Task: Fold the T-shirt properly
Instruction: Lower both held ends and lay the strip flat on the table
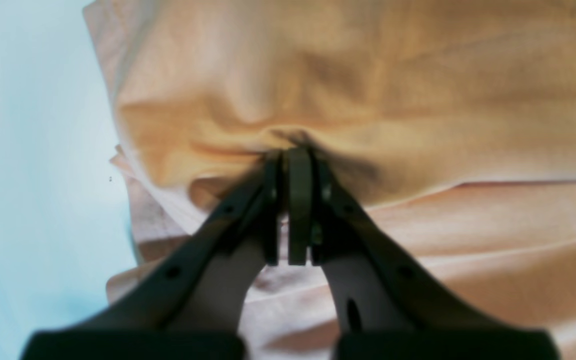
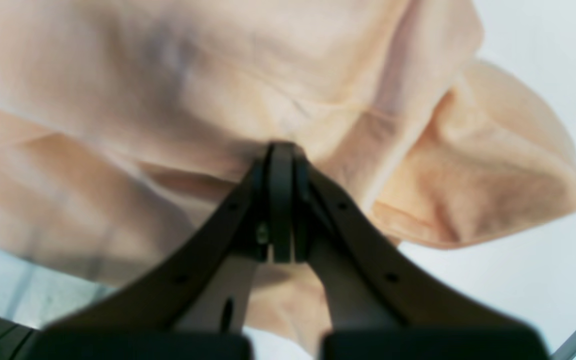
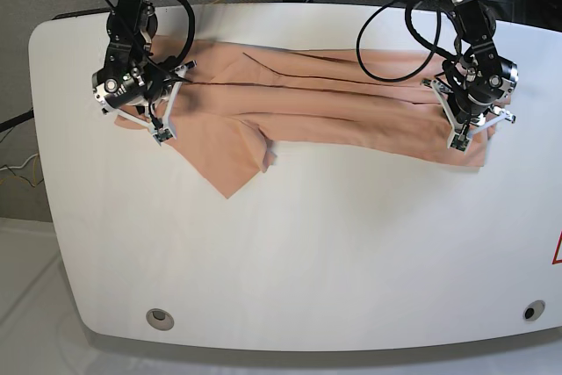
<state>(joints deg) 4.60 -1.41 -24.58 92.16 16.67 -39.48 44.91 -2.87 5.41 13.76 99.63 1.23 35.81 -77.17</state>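
Mostly bare white table (image 3: pixel 290 252); T-shirt (image 3: pixel 307 111) across far edge; cables (image 3: pixel 386 32) behind.

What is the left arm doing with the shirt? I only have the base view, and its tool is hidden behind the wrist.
Observer: The left tool is shut on a bunched fold of the T-shirt.
Operator: And the right one?
Observer: The right tool is shut on the fabric too, beside a puffed-up sleeve.
Operator: Any table showing near the left grip?
Observer: Yes, bare table shows just past the shirt's edge in the left wrist view.
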